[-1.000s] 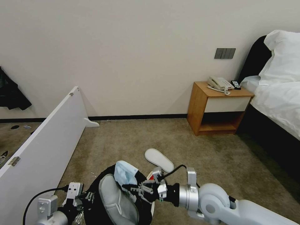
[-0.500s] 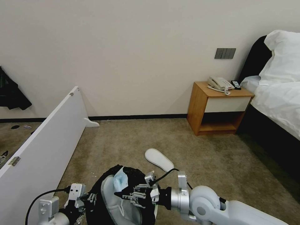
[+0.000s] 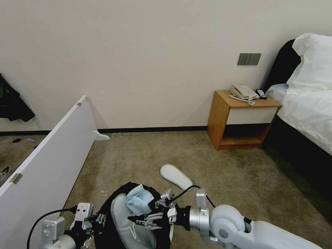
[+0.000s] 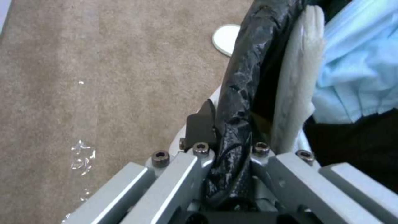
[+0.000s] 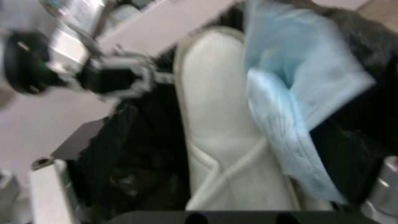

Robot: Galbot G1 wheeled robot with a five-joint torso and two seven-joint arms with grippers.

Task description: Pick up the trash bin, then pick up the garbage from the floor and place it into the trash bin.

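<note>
The trash bin (image 3: 114,207) is up at the bottom of the head view, hanging off the left gripper (image 3: 90,221), which is pinched shut on the black bag-lined rim (image 4: 236,102) on the bin's left side, so that arm is basically busy being a bin holder. There's already one white slipper (image 3: 126,224) standing on end inside, with a crumpled light blue face mask (image 3: 138,202) resting on top of it, inside the rim. The right gripper (image 3: 147,218) hovers just over the bin mouth with its fingers spread apart and nothing in them, mask sitting right at its tips. What matters now imo is the second slipper (image 3: 175,176), lying flat on the carpet (image 3: 221,173) just beyond the bin and a bit to the right. Its long axis runs diagonally, near end pointing right, far end left. It's ahead of the right gripper and clearly nearer that arm, so I'd guess the free right arm takes it.
</note>
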